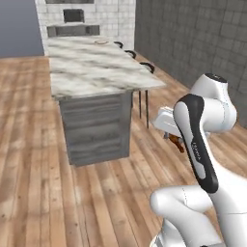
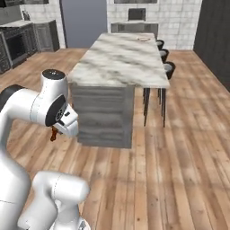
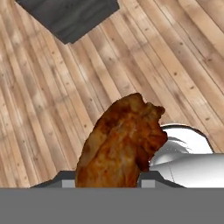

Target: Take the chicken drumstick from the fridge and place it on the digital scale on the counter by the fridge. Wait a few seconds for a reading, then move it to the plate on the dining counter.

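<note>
Claw (image 3: 107, 186) grasping chicken drumstick (image 3: 120, 142), over open wood floor (image 3: 52, 109), dining counter (image 1: 96, 72) end edge well apart

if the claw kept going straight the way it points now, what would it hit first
Most likely the wooden floor. The claw, shut on the chicken drumstick, looks down at bare planks, with nothing between. The dark base of the dining counter sits off at the view's top edge, probably outside that line, though depth is hard to judge.
</note>
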